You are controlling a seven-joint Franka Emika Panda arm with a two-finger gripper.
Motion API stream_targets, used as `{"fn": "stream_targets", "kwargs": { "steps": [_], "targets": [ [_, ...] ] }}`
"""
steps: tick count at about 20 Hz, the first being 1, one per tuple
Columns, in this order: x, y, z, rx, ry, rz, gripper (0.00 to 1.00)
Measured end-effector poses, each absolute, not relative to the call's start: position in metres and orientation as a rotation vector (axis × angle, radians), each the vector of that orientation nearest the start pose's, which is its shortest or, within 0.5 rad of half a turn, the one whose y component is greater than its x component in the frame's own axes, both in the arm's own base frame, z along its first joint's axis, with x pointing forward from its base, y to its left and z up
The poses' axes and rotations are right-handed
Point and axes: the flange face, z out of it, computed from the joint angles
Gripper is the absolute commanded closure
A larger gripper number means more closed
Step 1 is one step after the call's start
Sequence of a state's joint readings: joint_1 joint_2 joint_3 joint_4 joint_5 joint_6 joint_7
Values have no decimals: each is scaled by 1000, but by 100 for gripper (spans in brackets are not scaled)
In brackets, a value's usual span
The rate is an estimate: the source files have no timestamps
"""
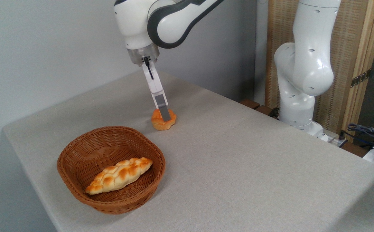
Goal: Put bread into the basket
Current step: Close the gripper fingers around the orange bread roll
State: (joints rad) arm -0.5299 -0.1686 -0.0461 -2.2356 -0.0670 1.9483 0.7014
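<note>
The arm (pixel 161 22) reached down from above, its gripper (pixel 164 117) at the bun (pixel 163 120). Only one finger (pixel 160 100) showed, its tip against the bun's top; whether the jaws were open or gripping could not be told. The grey table (pixel 238 167) stood against a pale wall (pixel 45 48). The basket (pixel 77 154) sat near the bun, apart from it, with a braided loaf (pixel 119 175) inside. The bun lay on the table outside the basket.

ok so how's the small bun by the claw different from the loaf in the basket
The small bun is round and knobbly; the braided loaf is long and bigger. The bun sits on the table at the claw; the loaf lies inside the basket. Both have a golden-orange crust.
</note>
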Motion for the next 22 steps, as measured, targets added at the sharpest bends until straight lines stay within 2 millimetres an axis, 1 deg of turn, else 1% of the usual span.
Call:
{"fn": "stream_targets", "kwargs": {
  "steps": [2,3,4,5,6,7,8,9,11,12,14,15,16,22],
  "targets": [
    [398,-267,424,-2581,1874,171,0],
    [397,-268,421,-2578,1876,143,5],
    [397,-269,417,-2576,1878,118,23],
    [396,-269,414,-2575,1879,103,39],
    [396,-269,412,-2575,1879,97,49],
    [396,-269,412,-2574,1879,95,53],
    [396,-269,412,-2574,1879,94,53],
    [396,-269,412,-2574,1879,93,58],
    [396,-269,412,-2575,1878,91,60],
    [396,-269,413,-2575,1878,91,65],
    [396,-269,413,-2575,1878,89,68],
    [396,-269,413,-2575,1878,88,74],
    [396,-269,413,-2575,1878,88,76],
    [396,-269,414,-2575,1878,86,76]
  ]
}}
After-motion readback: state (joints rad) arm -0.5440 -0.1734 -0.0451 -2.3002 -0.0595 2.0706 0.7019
